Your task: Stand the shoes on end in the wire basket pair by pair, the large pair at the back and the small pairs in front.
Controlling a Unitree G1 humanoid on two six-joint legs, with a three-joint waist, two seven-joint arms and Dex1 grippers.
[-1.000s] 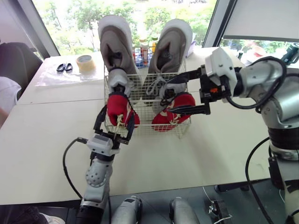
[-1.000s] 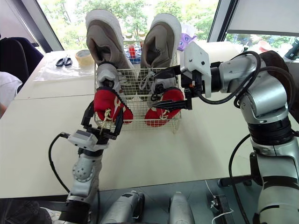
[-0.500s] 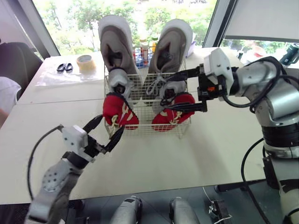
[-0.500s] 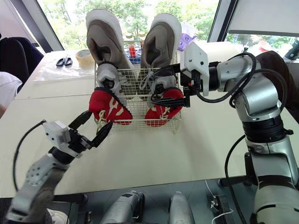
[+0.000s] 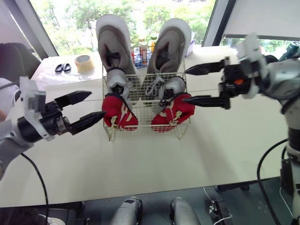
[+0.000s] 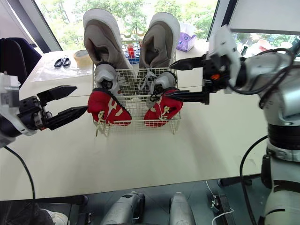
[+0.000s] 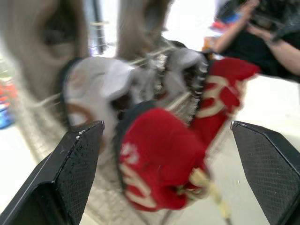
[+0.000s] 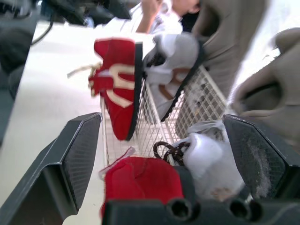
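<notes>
Shoes are standing on end in the white wire basket [image 5: 145,127].
The large beige pair [image 5: 112,47] is sitting behind, with the small grey pair [image 5: 117,83] and small red pair [image 5: 120,112] in front; the left gripper [image 5: 97,104] and right gripper [image 5: 185,85] are hovering at either side, spread, empty.

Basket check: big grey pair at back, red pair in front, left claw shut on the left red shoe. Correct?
Not quite. The left claw is open, beside the basket, gripping nothing, as the left eye view shows. Big grey pair at back, red pair in front: correct.
</notes>
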